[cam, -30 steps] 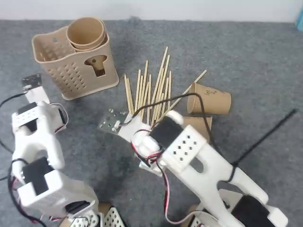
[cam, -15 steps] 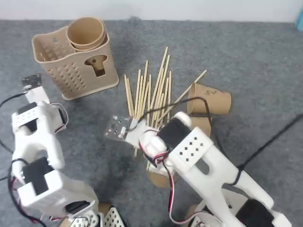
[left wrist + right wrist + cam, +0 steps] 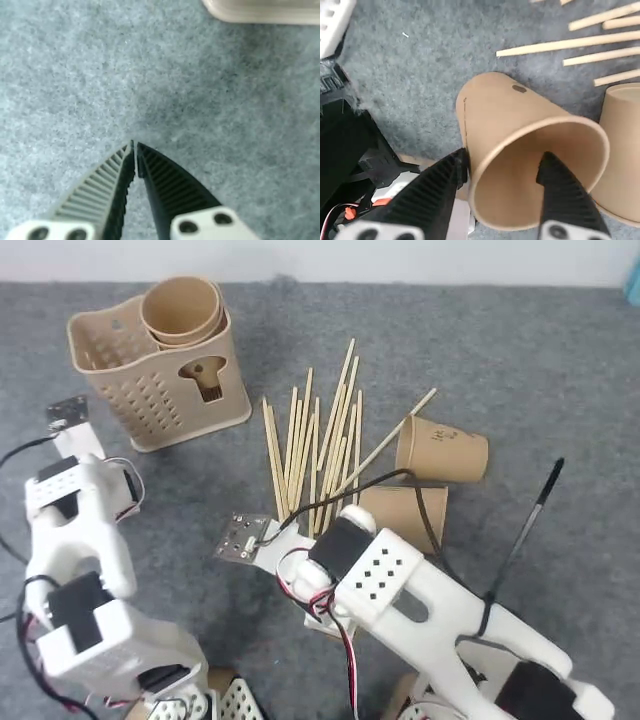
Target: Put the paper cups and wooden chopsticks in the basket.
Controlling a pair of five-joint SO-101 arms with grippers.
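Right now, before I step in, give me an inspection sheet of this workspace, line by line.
Surface: grey carpet.
Job's things: basket upright, stacked cups inside; chopsticks loose on carpet; paper cup on its side; second cup beside it.
Clutter: nothing seen.
Claws: left claw shut over bare carpet; right claw open, straddling the second cup's wall.
Cables: black cable beside the right arm.
Surroundings: pale wall behind.

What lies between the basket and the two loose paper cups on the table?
The loose wooden chopsticks, fanned out on the carpet, in the high view.
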